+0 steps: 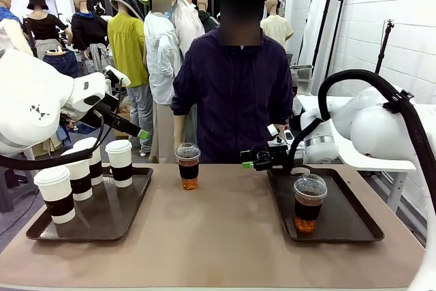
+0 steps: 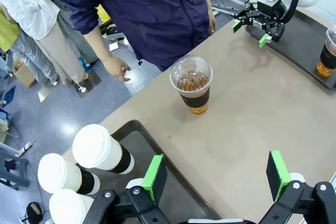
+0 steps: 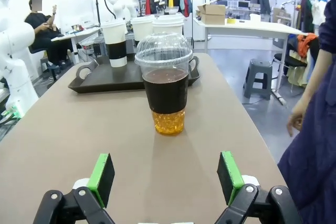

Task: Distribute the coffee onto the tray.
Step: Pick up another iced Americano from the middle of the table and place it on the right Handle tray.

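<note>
At the far left, the left tray (image 1: pixel 109 216) lies on the tabletop (image 1: pixel 225 236) and carries four white-lidded paper cups (image 1: pixel 120 161) with dark sleeves, standing upright in a loose group along its left and far sides. The left gripper (image 2: pixel 216 174) hangs above that tray's right edge, its green-padded fingers spread wide with nothing between them. Near the middle of the tabletop's far edge, a clear dome-lidded cup (image 1: pixel 188 165) of amber drink stands alone, just in front of a person (image 1: pixel 235 93) in dark blue. To its right, the right gripper (image 1: pixel 253 161) points at this cup from over the far left corner of the right tray (image 1: pixel 347 216), fully spread and empty. A second clear cup (image 1: pixel 308 202) stands on that tray.
</note>
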Available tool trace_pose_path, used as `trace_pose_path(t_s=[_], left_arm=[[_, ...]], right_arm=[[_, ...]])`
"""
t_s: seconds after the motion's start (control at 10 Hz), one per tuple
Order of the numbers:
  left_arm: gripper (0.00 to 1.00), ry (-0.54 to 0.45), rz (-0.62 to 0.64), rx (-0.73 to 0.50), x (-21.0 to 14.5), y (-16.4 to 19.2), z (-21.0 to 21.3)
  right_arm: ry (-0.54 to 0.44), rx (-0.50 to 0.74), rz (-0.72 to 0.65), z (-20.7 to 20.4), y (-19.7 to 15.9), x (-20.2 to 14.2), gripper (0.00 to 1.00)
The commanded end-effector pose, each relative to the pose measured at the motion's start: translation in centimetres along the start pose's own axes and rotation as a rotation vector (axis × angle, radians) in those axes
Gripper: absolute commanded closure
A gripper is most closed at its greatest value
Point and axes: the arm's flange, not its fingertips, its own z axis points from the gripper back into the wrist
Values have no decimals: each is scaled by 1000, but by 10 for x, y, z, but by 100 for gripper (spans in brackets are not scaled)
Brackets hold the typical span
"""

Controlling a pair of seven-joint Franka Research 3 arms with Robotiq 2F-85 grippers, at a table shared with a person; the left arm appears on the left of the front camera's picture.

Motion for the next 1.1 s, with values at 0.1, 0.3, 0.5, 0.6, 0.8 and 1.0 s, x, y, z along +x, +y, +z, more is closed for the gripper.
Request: trace_pose_path(t_s=[0.1,0.3,0.5,0.6,0.8,1.0], left_arm=[[0,-1,3,-1,0,1,0],[0,-1,3,-1,0,1,0],[0,-1,3,-1,0,1,0],[0,-1,3,-1,0,1,0],[0,-1,3,-1,0,1,0],[0,-1,3,-1,0,1,0]], right_arm=[[-23,-46,-29,-28,5,6,0],[-44,-57,-37,-41,-1,5,0],[-54,-36,-26,-59,-6,4,0],[-52,-27,-27,-70,-10,2,0],[-43,0,-25,-87,-17,-1,0],[-53,13,-22,-103,-23,-1,0]])
